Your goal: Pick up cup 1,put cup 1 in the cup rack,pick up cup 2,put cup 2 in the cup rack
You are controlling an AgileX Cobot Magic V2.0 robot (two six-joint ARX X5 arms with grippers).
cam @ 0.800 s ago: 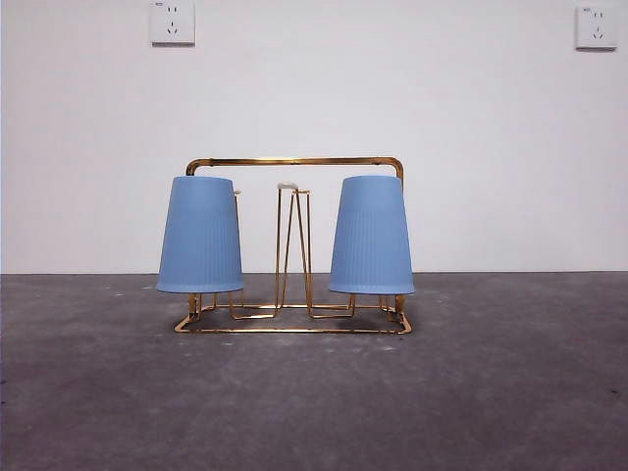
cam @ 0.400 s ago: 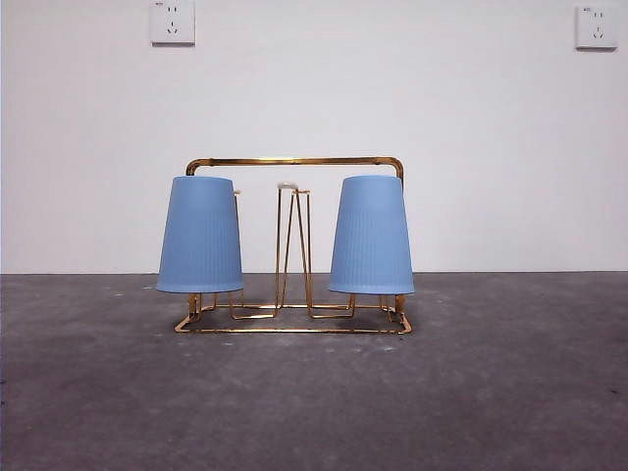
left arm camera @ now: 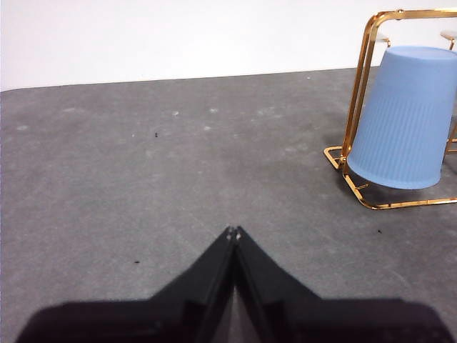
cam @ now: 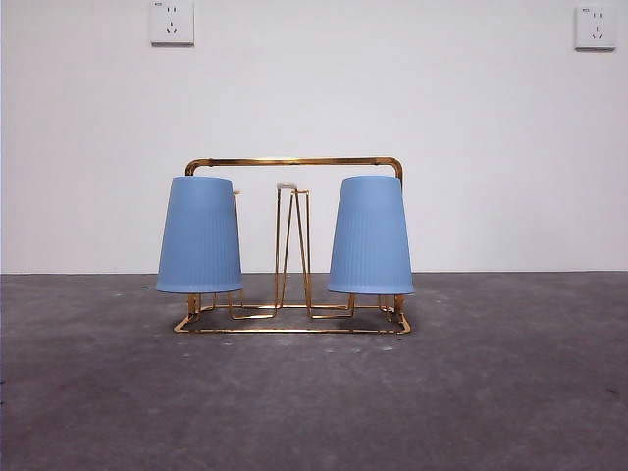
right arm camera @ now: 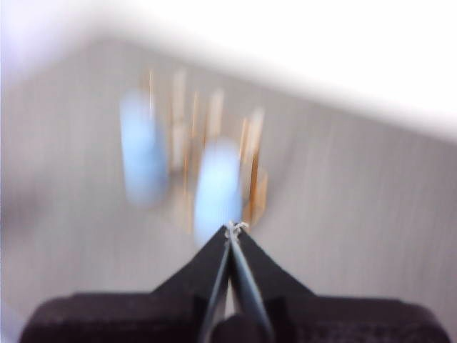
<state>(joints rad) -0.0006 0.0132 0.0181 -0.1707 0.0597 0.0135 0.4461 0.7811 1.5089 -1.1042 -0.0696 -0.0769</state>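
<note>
The gold wire cup rack (cam: 292,245) stands mid-table. Two ribbed blue cups hang upside down on its prongs: one on the left side (cam: 200,235), one on the right side (cam: 370,236). Which is cup 1 or cup 2 I cannot tell. Neither arm shows in the front view. My left gripper (left arm camera: 233,231) is shut and empty over bare table, well away from the rack (left arm camera: 360,107) and its nearer cup (left arm camera: 404,118). My right gripper (right arm camera: 234,227) is shut and empty; its view is blurred, with both cups (right arm camera: 217,187) and the rack (right arm camera: 251,171) some way off.
A white wall with two sockets (cam: 172,22) (cam: 596,26) rises behind the dark grey table (cam: 314,392).
In the front view the rack and both cups stay put. No arm enters that view.
</note>
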